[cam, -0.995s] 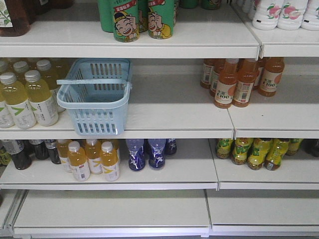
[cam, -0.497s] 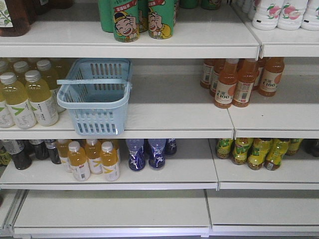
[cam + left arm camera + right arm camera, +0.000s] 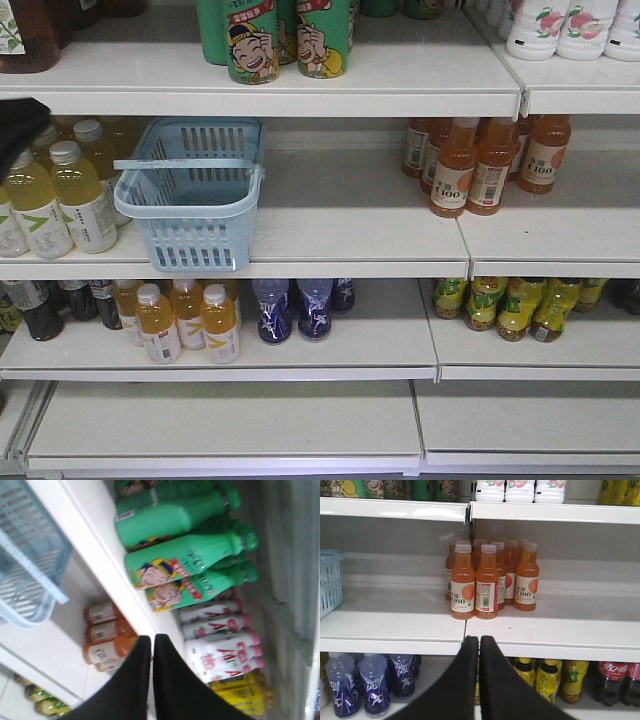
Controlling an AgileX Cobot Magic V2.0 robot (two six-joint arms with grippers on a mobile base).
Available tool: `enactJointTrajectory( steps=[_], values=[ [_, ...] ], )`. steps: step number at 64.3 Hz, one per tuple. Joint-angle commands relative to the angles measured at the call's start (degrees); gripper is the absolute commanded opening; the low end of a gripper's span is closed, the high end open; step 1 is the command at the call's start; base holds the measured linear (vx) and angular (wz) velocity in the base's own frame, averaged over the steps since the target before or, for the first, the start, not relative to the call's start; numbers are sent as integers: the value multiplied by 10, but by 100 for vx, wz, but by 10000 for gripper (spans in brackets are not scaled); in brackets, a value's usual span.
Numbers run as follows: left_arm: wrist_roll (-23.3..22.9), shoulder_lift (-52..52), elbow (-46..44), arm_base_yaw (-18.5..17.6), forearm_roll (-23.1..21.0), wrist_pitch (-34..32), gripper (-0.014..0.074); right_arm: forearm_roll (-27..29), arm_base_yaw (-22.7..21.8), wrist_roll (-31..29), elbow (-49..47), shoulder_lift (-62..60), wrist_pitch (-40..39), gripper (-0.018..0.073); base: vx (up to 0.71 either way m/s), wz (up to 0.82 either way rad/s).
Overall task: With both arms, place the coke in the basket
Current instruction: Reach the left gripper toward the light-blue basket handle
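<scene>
Coke (image 3: pixel 614 672) shows at four o'clock in your right wrist view; spread the pinched, empty right gripper (image 3: pixel 479 641) before reaching.

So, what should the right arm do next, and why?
Probably lower the right gripper rightward toward the coke: its jaws are shut on nothing, it faces the orange bottles, and the coke stands lower, to its right.
</scene>
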Motion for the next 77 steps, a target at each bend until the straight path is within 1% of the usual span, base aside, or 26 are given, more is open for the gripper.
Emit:
enactJointTrajectory(
  steps=[1, 6, 12, 21, 29, 33, 38, 48, 59, 65, 73, 77],
  values=[
    [62, 47, -22, -1, -62, 48, 14, -3, -1, -5, 5, -7, -41, -5, 0, 0],
    [62, 86, -25, -1, -62, 72, 38, -3, -1, -5, 5, -7, -41, -5, 0, 0],
    [62, 120, -25, -1, -62, 83, 101, -3, -1, -5, 5, -7, -41, -5, 0, 0],
    [54, 168, -25, -1, -62, 88, 234, -3, -1, -5, 5, -7, -41, -5, 0, 0],
    [50, 205, -25, -1, -62, 84, 370, -3, -1, -5, 5, -7, -41, -5, 0, 0],
    [50, 222, -32, -1, -62, 85, 421, -3, -1, -5, 5, -7, -41, -5, 0, 0],
    [51, 246, -53, -1, -62, 101, 468, -3, -1, -5, 5, -7, -41, -5, 0, 0],
    [51, 289, -120, -1, -62, 114, 486, -3, -1, -5, 5, -7, -41, -5, 0, 0],
    [50, 340, -184, -1, -62, 94, 486, -3, -1, -5, 5, -7, -41, -5, 0, 0],
    [50, 371, -223, -1, -62, 96, 486, -3, -1, -5, 5, -7, -41, -5, 0, 0],
    [33, 409, -257, -1, -62, 97, 486, -3, -1, -5, 5, -7, -41, -5, 0, 0],
    [33, 426, -277, -1, -62, 94, 486, -3, -1, -5, 5, -7, -41, -5, 0, 0]
  ],
)
